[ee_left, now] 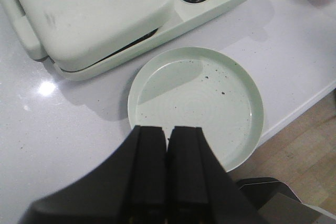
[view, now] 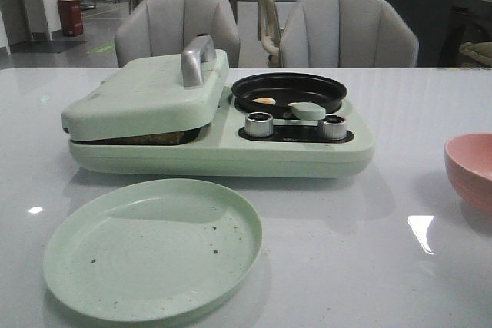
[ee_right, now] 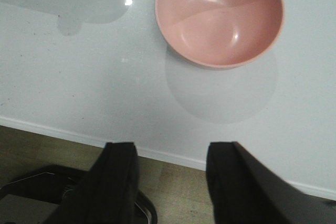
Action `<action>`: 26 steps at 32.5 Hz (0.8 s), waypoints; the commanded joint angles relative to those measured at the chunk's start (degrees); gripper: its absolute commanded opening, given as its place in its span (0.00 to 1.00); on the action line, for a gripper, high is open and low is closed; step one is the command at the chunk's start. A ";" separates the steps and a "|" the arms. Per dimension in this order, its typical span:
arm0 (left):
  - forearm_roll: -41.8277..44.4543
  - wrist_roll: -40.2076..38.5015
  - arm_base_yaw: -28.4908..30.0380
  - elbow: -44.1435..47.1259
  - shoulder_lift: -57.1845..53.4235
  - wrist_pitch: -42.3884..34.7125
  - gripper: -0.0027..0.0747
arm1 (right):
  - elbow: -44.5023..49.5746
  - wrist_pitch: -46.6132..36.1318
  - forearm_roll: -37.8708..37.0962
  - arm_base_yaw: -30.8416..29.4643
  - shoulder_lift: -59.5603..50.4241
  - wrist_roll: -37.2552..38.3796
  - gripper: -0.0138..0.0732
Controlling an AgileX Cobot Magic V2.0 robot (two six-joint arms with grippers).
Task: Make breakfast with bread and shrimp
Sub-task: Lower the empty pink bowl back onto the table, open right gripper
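Above the plate (ee_left: 197,103), left gripper (ee_left: 168,174) hangs closed; right gripper (ee_right: 170,182) hangs partly open.

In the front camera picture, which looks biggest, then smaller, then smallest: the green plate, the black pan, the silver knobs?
1. Round pale green plate, though it sits nearest the camera, which enlarges it.
2. Round black frying pan, farther back.
3. The two silver knobs, which look alike, so I won't rank them.
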 commanded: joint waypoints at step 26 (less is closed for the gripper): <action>16.20 -21.70 0.87 -1.46 -0.86 -7.02 0.17 | 1.40 -5.53 -0.45 0.04 -2.04 0.26 0.21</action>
